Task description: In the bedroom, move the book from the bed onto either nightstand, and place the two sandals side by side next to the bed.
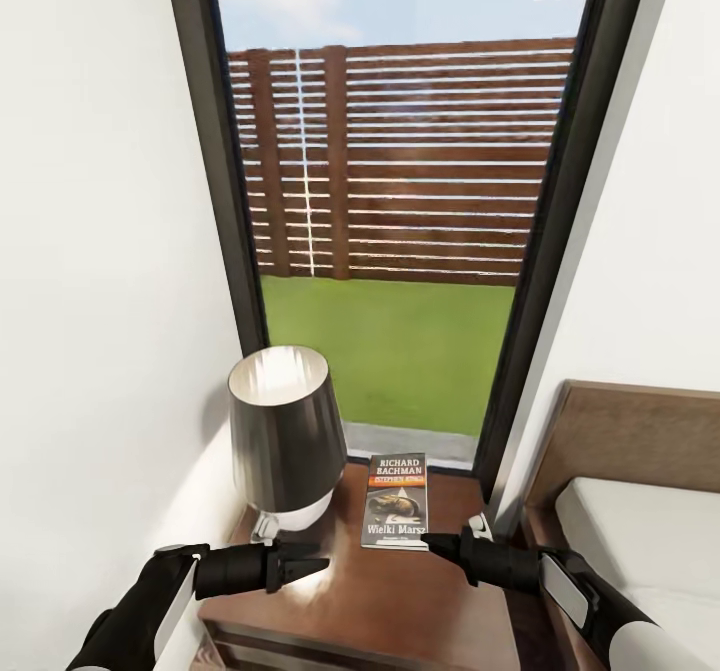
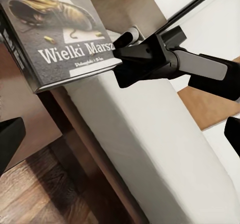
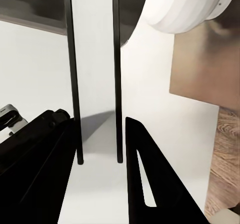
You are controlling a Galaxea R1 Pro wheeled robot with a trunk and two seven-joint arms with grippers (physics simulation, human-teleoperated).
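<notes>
The right gripper (image 1: 440,545) holds the book (image 1: 396,501) above the nightstand (image 1: 400,601), not yet released there.

1. A dark-brown nightstand (image 1: 400,601) with a glossy top was seen below the window.
2. A lamp (image 1: 287,441) with a dark shade was stood on its rear left part.
3. The book (image 1: 396,501) was held by the right gripper above the top, just beside the lamp.
4. The bed (image 1: 640,521) was seen just beside the nightstand.
</notes>
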